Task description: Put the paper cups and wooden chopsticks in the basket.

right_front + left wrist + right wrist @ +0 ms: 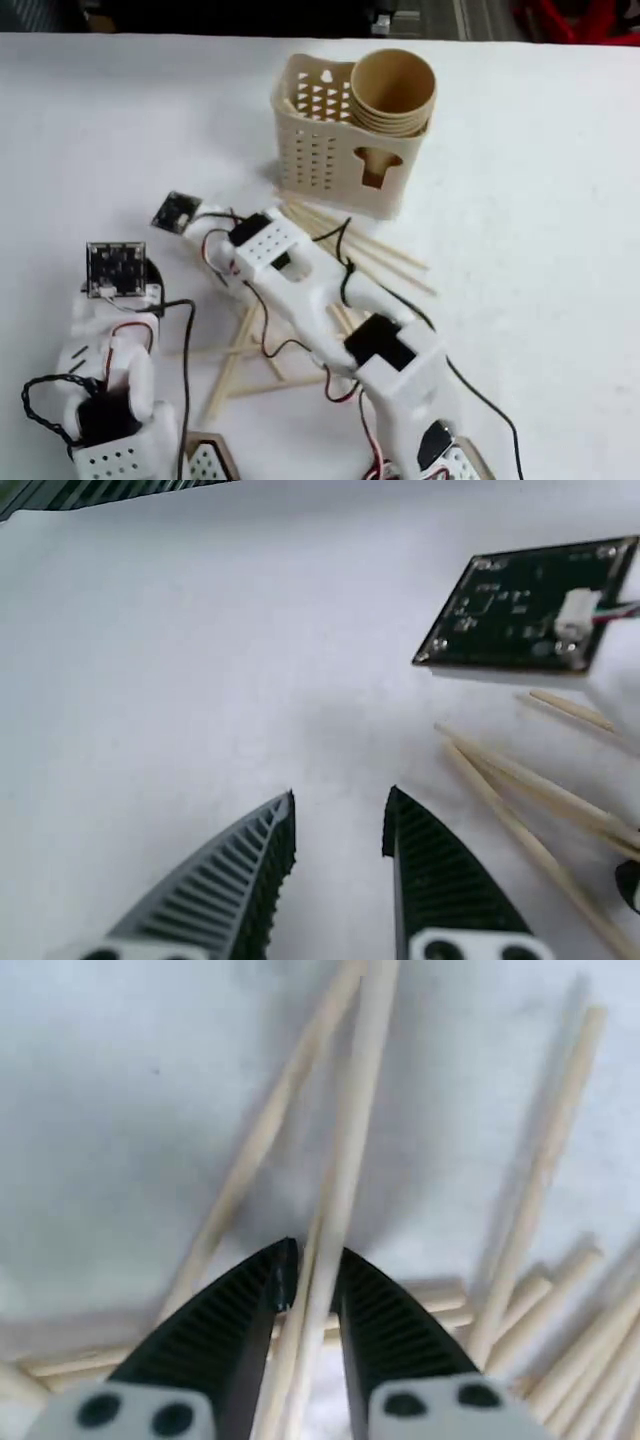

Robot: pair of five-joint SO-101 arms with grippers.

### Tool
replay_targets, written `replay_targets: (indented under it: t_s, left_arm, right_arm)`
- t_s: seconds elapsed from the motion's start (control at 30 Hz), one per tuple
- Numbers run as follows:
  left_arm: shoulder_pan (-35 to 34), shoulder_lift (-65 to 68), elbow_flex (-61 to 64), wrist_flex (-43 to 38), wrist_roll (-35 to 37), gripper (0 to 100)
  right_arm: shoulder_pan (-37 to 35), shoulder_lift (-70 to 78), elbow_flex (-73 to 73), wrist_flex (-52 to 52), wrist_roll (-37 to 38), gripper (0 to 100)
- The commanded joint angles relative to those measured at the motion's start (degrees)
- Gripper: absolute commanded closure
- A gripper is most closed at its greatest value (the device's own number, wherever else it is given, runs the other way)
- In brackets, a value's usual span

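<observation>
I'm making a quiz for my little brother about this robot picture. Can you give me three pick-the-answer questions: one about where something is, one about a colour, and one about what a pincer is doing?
1. Where are the paper cups?
A. Held up in the air
B. Stacked in the basket
C. Tipped over on their sides

2. What colour is the basket?
A. Red
B. Blue
C. Cream

3. How is the left pincer?
A. Open, with nothing in it
B. Shut on a cup
C. Shut on a spoon

Answers:
1. B: the high view shows the stack standing in one end of the basket.
2. C: its holed walls are cream.
3. A: the left wrist view shows a gap with just bare table in it.
</observation>
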Motion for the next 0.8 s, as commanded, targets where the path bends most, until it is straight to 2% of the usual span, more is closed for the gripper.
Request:
replay_targets:
  t_s: [0.0,0.23,0.57,0.77]
  left_arm:
    - [-0.22,-0.48,-0.62,-1.23,0.35,84]
    - [-0.22,-0.48,-0.62,-1.23,0.26,84]
    - [-0.22,-0.48,-0.62,-1.23,0.26,84]
    - [-0.22,-0.48,-0.62,-1.23,0.26,84]
  right_arm:
    - [1.54,-0.84,-1.58,1.1,0.53,97.8]
    - [2.68,-10.07,-1.32,6.9,0.44,97.8]
    - [8.66,-25.19,-1.49,11.56,0.7,97.8]
    - [8.92,-36.62,-1.49,13.05,0.44,97.8]
